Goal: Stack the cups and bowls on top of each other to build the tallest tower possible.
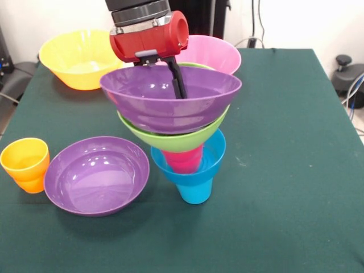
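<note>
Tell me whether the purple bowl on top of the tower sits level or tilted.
Tilted: the purple bowl leans, its rim higher at the picture's left, nested in the lime green bowl.

A dark green felt-like cloth covering the rectangular table [284,170] fills most of the view and serves as the landmark. Beyond the table's far edge stands a plain pale wall [296,23]. Thin dark cables [257,23] hang down that wall and reach toward the table's far right corner. Off the table's right side, near that same corner, sits a grey rounded piece of equipment topped by a black knob [344,60], with pale blue and white cables [355,94] trailing just below it. Off the table's left side, near the far left corner, a dark grey object [14,77] shows, its form unclear.
</note>
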